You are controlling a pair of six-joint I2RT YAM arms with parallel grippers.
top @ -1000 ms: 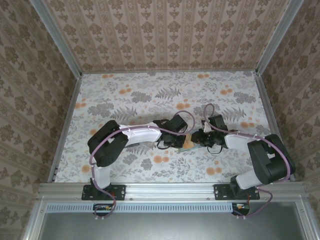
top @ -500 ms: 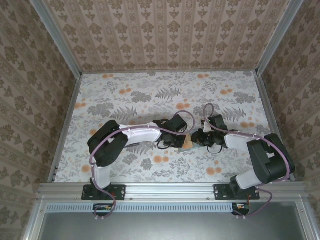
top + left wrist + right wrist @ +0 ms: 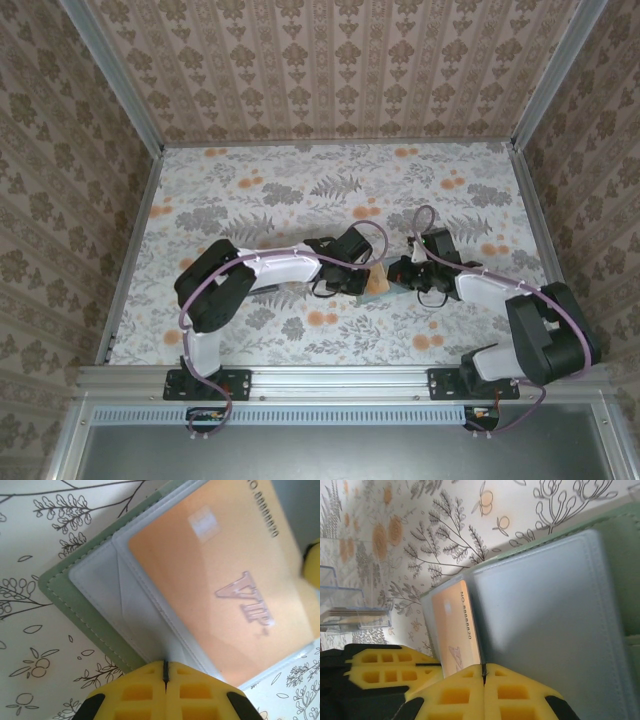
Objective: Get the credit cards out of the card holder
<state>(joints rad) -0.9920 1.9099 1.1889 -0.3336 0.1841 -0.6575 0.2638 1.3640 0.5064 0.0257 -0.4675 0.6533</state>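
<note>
Frame centre: left tool [image 3: 165, 666] clamped on open card holder [image 3: 75, 602], right tool [image 3: 483, 669] clamped on orange card [image 3: 454, 625].

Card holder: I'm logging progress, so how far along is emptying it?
Done: the card holder lies open. In hand: the left pincer clamps its inner flap, and the right pincer seems to pinch the edge of the orange card. Left: the card sits in its pocket, not yet pulled out.

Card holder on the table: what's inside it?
Inside the card holder, an orange card marked VIP sits in a pocket. Anything behind that card is covered.
</note>
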